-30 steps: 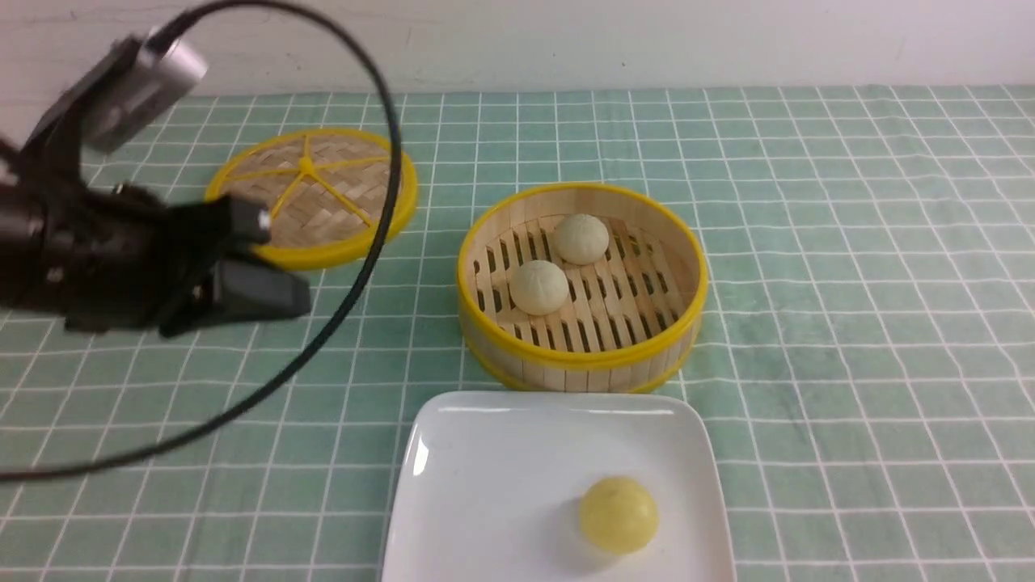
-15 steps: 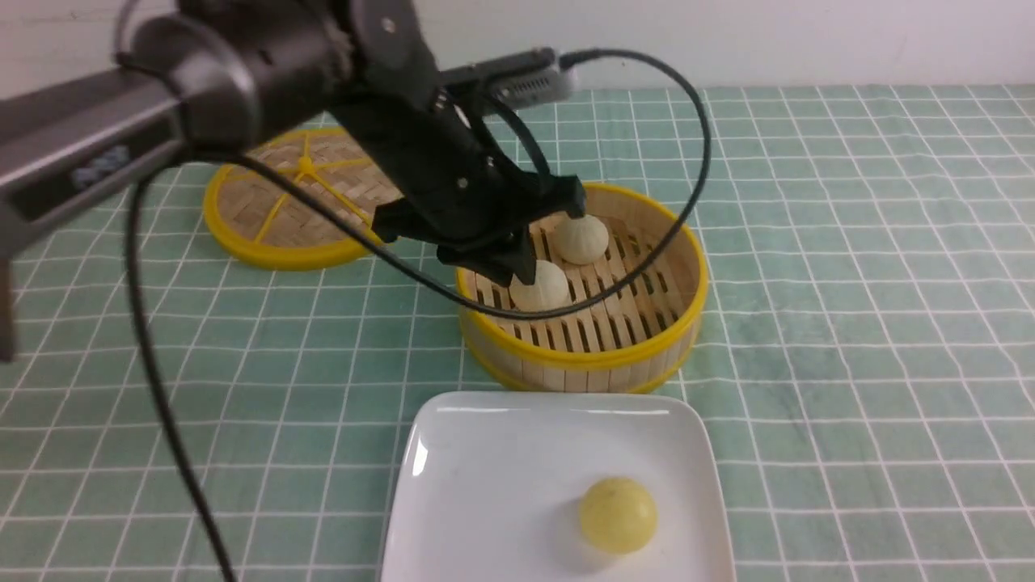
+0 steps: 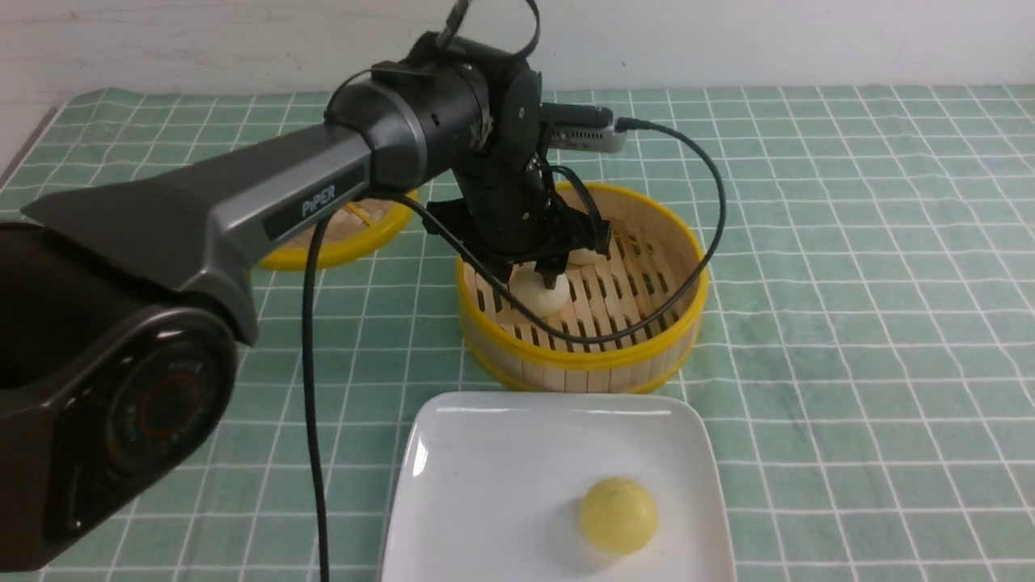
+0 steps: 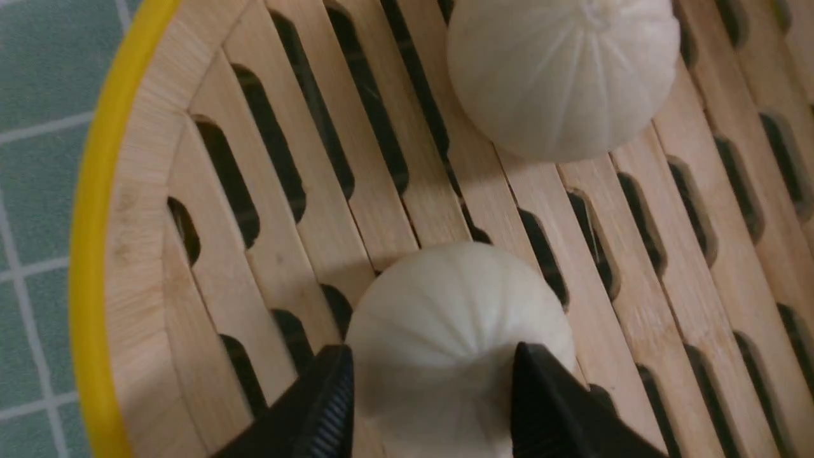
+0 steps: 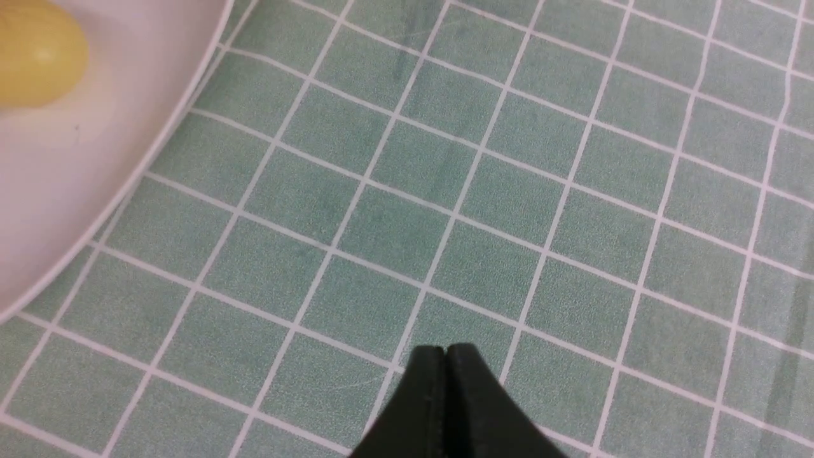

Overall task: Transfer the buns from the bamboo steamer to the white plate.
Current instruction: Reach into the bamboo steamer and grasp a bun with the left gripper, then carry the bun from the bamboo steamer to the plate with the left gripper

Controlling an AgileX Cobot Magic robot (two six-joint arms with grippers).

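In the bamboo steamer (image 3: 582,356) lie two pale pleated buns. My left gripper (image 3: 534,279) reaches down into it, its black jaws open on both sides of the near bun (image 3: 543,297). In the left wrist view the gripper (image 4: 429,362) is closing around that bun (image 4: 445,312), which rests on the slatted floor inside the steamer's rim (image 4: 95,222). The far bun (image 4: 563,76) lies free and is mostly hidden behind the wrist (image 3: 584,256). The yellow bun (image 3: 618,515) sits on the white plate (image 3: 485,469). My right gripper (image 5: 445,350) is shut and empty above the cloth, beside the plate (image 5: 76,191) and the yellow bun (image 5: 35,54).
The woven lid (image 3: 323,246) lies at the back left, mostly behind my left arm. A black cable (image 3: 695,267) loops from the wrist over the steamer's right side. A green checked cloth (image 3: 849,323) covers the table.
My left arm swung in from the far left, reached over the steamer and came down; its jaws are now closing around the near bun. Both buns and the yellow bun have kept their places.
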